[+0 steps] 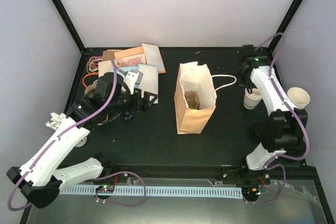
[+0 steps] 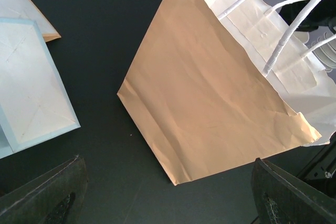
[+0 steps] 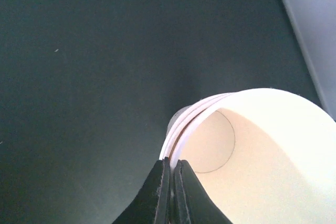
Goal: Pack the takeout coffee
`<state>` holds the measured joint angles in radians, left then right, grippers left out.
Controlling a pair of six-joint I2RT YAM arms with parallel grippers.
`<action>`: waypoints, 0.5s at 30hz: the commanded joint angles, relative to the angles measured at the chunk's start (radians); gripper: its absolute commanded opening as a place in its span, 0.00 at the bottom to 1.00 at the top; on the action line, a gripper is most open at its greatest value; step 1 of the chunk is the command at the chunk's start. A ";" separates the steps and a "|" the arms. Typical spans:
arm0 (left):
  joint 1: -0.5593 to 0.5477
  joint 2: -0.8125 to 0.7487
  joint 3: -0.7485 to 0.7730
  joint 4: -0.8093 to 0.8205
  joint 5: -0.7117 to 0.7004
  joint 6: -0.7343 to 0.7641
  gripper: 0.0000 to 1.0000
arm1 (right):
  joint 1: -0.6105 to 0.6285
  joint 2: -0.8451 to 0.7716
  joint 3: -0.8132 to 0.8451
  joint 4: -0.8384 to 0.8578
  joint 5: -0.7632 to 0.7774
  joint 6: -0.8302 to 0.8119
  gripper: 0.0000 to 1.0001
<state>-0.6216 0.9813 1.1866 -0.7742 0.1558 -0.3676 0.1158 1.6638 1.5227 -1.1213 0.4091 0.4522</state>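
Note:
The takeout coffee is hidden or out of view. A brown paper bag [image 1: 193,109] with white handles stands open mid-table; its creased side [image 2: 210,103] fills the left wrist view. My left gripper [image 1: 147,100] is open just left of the bag, its fingers [image 2: 47,195] wide apart low over the table [image 2: 105,35] with nothing between them [image 2: 170,200]. My right gripper [image 1: 251,87] points down at the back right. It is shut [image 3: 172,162] on the rim of nested lidless cups [image 3: 252,150], which have dark lettering on the side [image 1: 252,103].
Flat envelopes and paper bags [image 1: 137,62] lie at the back left, one pale blue [image 2: 31,82]. Orange bands [image 1: 93,64] sit in the back left corner and crumpled white paper [image 1: 52,120] by the left arm. A lone cream cup [image 1: 298,97] is at the right edge.

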 commanded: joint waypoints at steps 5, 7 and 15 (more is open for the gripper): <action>0.009 -0.023 0.034 -0.013 0.017 0.013 0.88 | -0.059 -0.115 -0.096 0.083 -0.037 -0.009 0.01; 0.009 -0.022 0.035 -0.009 0.017 0.011 0.88 | -0.026 -0.098 -0.094 0.060 0.037 -0.038 0.01; 0.008 -0.013 0.043 -0.002 0.035 0.002 0.88 | -0.027 -0.117 -0.145 0.142 -0.157 -0.059 0.01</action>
<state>-0.6216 0.9806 1.1866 -0.7746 0.1699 -0.3676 0.1101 1.5772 1.4094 -1.0649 0.3748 0.4202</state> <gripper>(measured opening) 0.876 0.056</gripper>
